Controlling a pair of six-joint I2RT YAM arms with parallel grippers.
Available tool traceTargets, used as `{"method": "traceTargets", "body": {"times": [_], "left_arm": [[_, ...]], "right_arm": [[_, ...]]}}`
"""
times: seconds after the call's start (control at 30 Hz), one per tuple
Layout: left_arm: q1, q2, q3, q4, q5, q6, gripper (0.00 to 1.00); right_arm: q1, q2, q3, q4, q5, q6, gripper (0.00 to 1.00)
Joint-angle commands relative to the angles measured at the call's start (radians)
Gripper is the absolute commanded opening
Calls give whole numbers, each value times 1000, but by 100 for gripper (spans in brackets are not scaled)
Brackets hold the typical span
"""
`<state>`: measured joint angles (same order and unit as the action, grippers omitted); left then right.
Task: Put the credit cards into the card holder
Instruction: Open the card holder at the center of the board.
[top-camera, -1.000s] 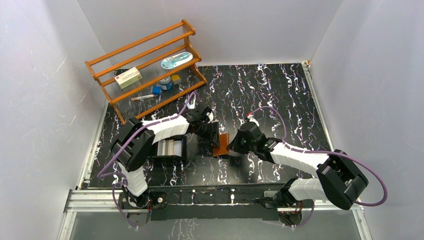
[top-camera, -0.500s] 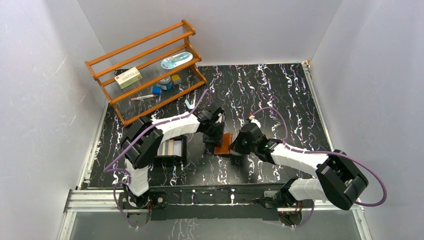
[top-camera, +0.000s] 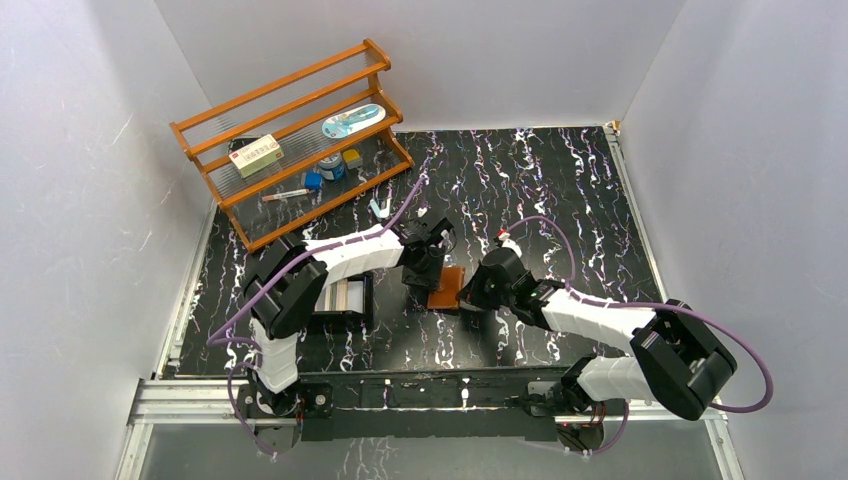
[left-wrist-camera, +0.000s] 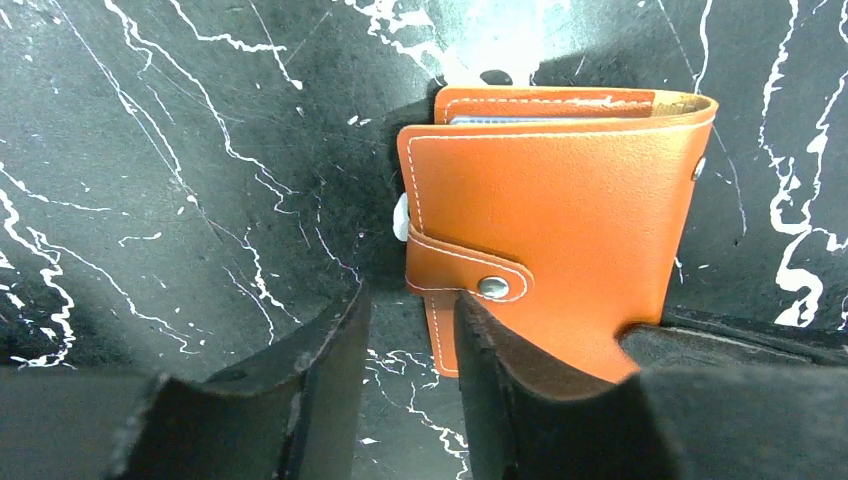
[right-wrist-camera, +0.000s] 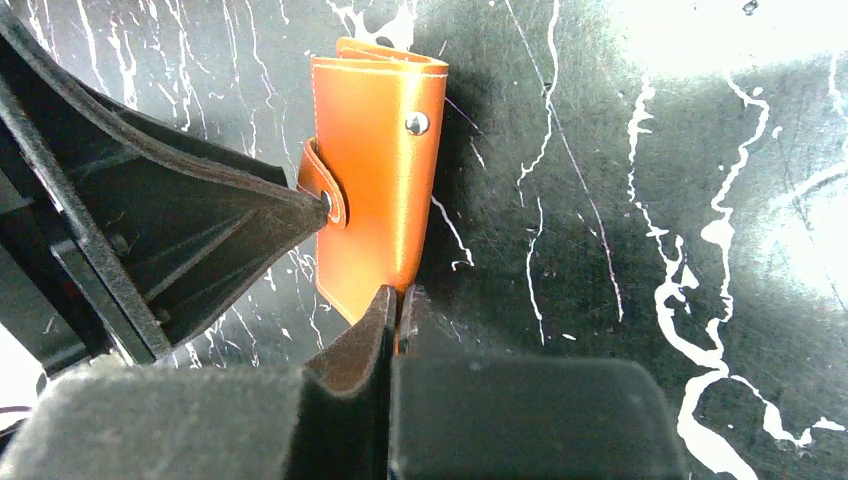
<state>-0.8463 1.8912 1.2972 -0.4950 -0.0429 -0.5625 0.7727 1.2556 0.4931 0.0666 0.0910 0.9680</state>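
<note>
The card holder (top-camera: 446, 288) lay on the black marbled table (top-camera: 540, 190) at the centre of the top view, between the two arms. In the left wrist view it filled the upper right of the frame, folded shut, its strap fastened by a pale stud (left-wrist-camera: 492, 287). A thin silver-grey edge showed inside the fold along its top; whether that was a card could not be told.

The left gripper (left-wrist-camera: 411, 325) was released: its jaws stood apart at the strap side of the holder, one finger on the table beside it and the other over its lower part, clenching nothing. The right gripper (right-wrist-camera: 397, 305) was clenched on the holder's lower edge, a sliver of orange leather pinched between its closed fingers.

Left of the holder in the top view, a shallow black tray (top-camera: 340, 318) held the credit cards (top-camera: 343, 293), seen as pale rectangles partly hidden by the left arm.

In the upper left stood a wooden rack (top-camera: 320, 205). Its shelves carried a pale box (top-camera: 257, 155), a blue-and-white packet (top-camera: 352, 120) and a small jar (top-camera: 331, 166), with a few smaller bits too small to identify.
</note>
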Motion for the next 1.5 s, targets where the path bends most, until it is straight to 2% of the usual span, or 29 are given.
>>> {"method": "traceTargets", "body": {"times": [0.0,0.23,0.6,0.9,1.17,1.47], "left_arm": [[0,-62,34,29,36,27,37],[0,-93,55,57,114,-9,39],[0,-40,39,34,94,-31,39],[-3,24,8,38,138,-34,43],[-5,9,-35,31,110,-59,33],[-13,-3,-52,-22,107,-65,36]], "right_arm": [[7,-23,-16,45,-27,10,0],[7,-23,-12,45,-24,14,0],[7,-21,10,16,-14,3,0],[7,-13,13,8,-13,2,0],[7,-4,8,13,-4,-2,0],[7,3,-5,32,-2,7,0]]}}
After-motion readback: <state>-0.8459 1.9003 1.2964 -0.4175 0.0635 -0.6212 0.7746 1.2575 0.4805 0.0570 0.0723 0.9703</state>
